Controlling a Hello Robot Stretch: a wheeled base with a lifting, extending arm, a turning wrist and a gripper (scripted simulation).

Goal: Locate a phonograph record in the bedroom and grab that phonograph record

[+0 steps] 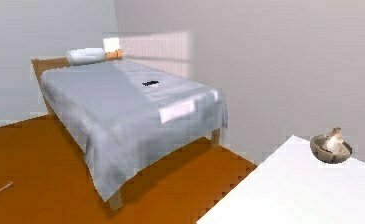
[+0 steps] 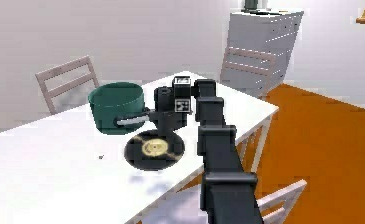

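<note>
A black phonograph record [image 2: 153, 151] with a yellow label lies flat on the white table [image 2: 60, 175] in the arm side view. The dark arm [image 2: 222, 150] reaches up from the bottom edge over the table. Its gripper [image 2: 163, 128] stands just above the record in the picture, beside a green pot [image 2: 117, 105]. I cannot tell whether the gripper touches the record or holds anything.
Two white chairs [image 2: 65, 80] [image 2: 248, 66] stand at the table's far side, with a white dresser [image 2: 265, 30] behind. In the forward view a bed [image 1: 120, 105] with a grey cover, a pillow [image 1: 85, 55] and a small dark thing [image 1: 150, 83] stands on brown floor. A bowl [image 1: 331, 148] sits on the table's corner [image 1: 290, 190].
</note>
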